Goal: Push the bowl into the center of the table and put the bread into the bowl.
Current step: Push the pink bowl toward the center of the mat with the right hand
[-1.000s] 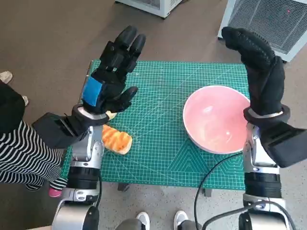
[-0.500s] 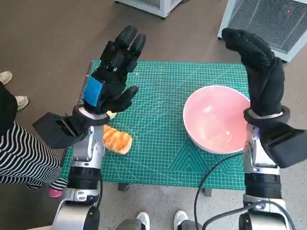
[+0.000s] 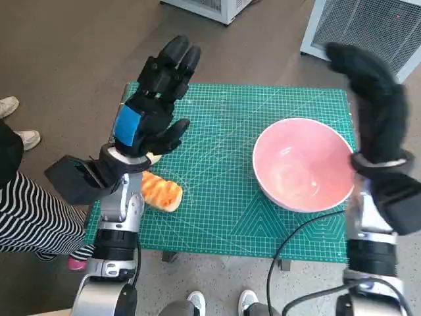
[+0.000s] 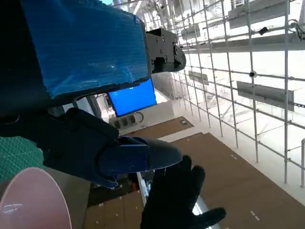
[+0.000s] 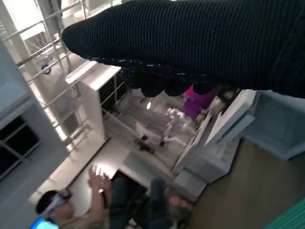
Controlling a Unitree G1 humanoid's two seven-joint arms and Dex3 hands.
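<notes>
One bowl point(image 3: 302, 165), one bread point(image 3: 160, 191) on mat; left hand point(image 3: 152, 105), right hand point(image 3: 377, 102) raised, fingers spread, empty

Your right hand in the black knitted glove point(image 3: 378, 99) swings outward, blurred with motion, past the far rim of the shallow pink bowl point(image 3: 301, 164) — the striped-sleeved person point(image 3: 29, 210) at the table's left pulls back a little.

No legible text (mat gridlines only)
</notes>
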